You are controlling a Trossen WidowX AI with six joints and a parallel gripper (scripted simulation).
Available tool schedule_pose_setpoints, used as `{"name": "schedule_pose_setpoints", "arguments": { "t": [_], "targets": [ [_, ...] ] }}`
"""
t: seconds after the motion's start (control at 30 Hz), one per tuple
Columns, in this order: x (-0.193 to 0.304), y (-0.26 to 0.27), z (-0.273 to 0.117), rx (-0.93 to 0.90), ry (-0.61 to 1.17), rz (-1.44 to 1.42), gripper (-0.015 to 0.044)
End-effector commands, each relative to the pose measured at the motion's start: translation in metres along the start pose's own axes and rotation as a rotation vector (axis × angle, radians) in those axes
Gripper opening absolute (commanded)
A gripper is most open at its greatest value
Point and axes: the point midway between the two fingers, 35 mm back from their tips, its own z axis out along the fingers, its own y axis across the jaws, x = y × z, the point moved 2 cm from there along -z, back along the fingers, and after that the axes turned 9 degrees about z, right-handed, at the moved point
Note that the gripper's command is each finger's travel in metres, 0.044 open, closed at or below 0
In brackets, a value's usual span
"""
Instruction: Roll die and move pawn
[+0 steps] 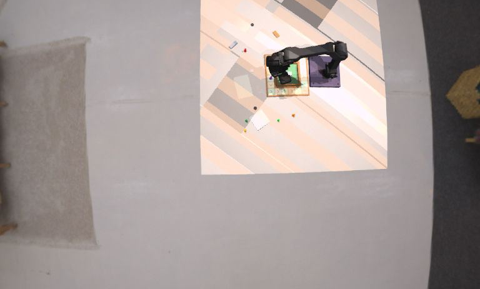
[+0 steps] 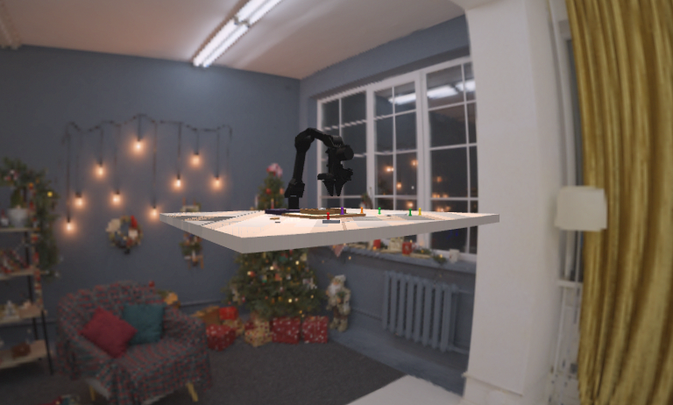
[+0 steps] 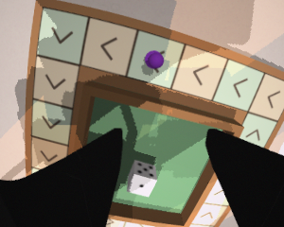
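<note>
White die lies in the green tray, below the half-open, empty fingers.

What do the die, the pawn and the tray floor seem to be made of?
Die: probably hard plastic, matte white, with sharp flat faces and dark pips. Pawn: likely glossy plastic or painted wood; its round purple top carries a small highlight. Tray floor: looks like green felt or a matte painted lining, flat and without shine, inside a brown rim that resembles wood. None of this is certain from looks alone.
</note>
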Motion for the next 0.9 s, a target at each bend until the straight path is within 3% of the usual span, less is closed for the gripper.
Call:
{"name": "schedule_pose_setpoints", "arguments": {
  "t": [0.0,0.87],
  "targets": [
    [-0.034,0.007,0.016,-0.007,0.021,-0.134,0.02],
    [-0.038,0.008,0.048,-0.007,0.022,-0.141,0.02]
  ]
}}
